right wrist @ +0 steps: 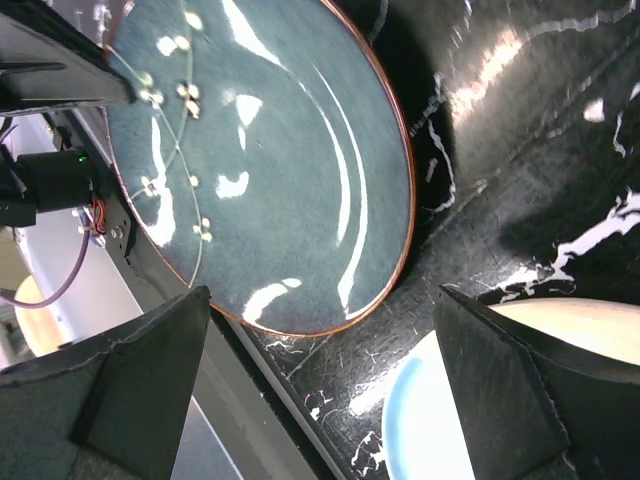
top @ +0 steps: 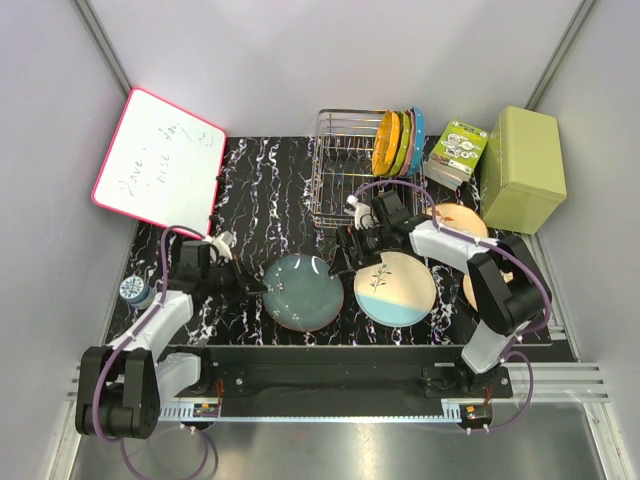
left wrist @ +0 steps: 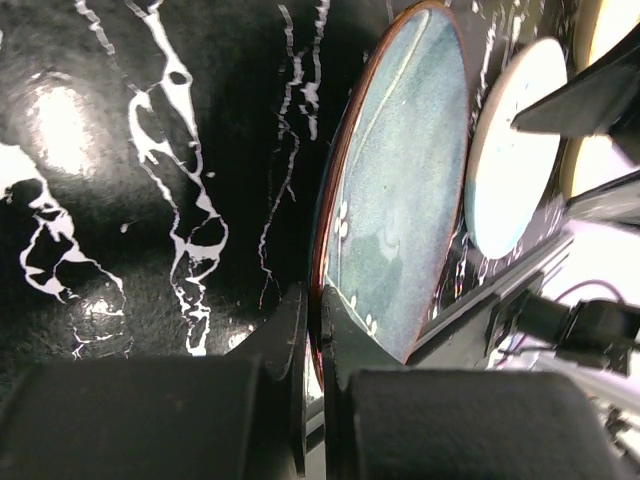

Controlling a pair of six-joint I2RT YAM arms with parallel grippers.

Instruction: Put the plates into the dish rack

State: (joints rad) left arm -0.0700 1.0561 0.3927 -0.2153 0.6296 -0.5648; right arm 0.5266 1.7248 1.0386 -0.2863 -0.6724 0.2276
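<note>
The teal-blue plate (top: 303, 290) is held just above the black marbled table, left of the cream and light-blue plate (top: 395, 288). My left gripper (top: 256, 285) is shut on the teal plate's left rim; in the left wrist view the two fingers (left wrist: 290, 340) pinch the brown rim of the plate (left wrist: 400, 190). My right gripper (top: 350, 262) is open and empty, above the gap between the teal plate (right wrist: 260, 160) and the cream plate (right wrist: 470, 400). One peach plate (top: 460, 218) shows by the right arm; another (top: 472, 290) is mostly hidden under it. The silver dish rack (top: 345, 175) stands behind.
Small orange, green and blue plates (top: 398, 142) stand in the rack's right end. An olive-green box (top: 522, 168) and a green-white packet (top: 458, 150) sit at the back right. A pink-framed whiteboard (top: 158, 160) leans at the back left. A small bottle (top: 133, 290) is by the left arm.
</note>
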